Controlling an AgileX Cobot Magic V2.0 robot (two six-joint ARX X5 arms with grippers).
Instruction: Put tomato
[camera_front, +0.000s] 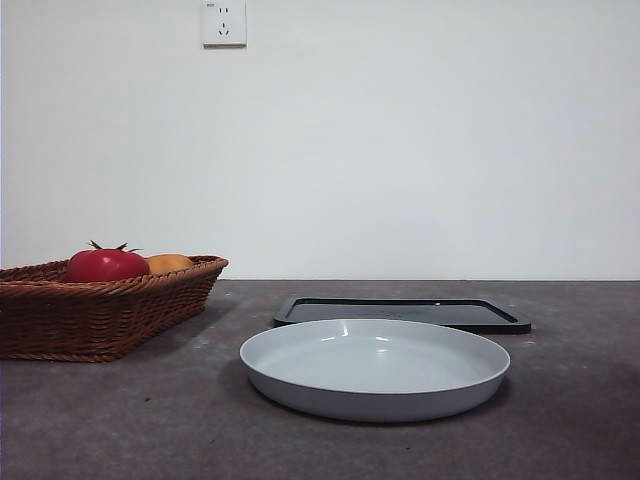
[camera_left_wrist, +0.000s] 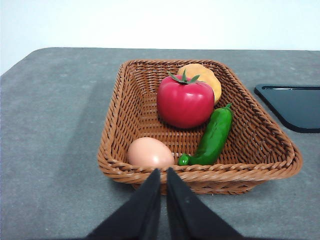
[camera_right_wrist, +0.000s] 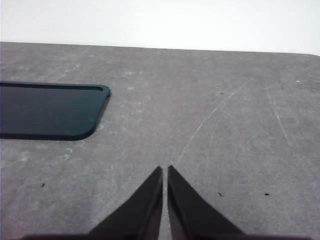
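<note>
The glossy red tomato (camera_left_wrist: 185, 102) with a green stem lies in the brown wicker basket (camera_left_wrist: 115, 120); the front view shows it (camera_front: 106, 264) at the far left, peeking above the basket's rim (camera_front: 110, 300). My left gripper (camera_left_wrist: 163, 172) is shut and empty, just outside the basket's near wall, apart from the tomato. My right gripper (camera_right_wrist: 164, 170) is shut and empty over bare table, beside the black tray (camera_right_wrist: 45, 110). Neither arm shows in the front view.
The basket also holds an orange-yellow fruit (camera_left_wrist: 205, 77), a green cucumber (camera_left_wrist: 212, 135) and a pale egg (camera_left_wrist: 150, 152). A light grey plate (camera_front: 375, 368) stands in the middle of the table, with the flat black tray (camera_front: 400, 312) behind it.
</note>
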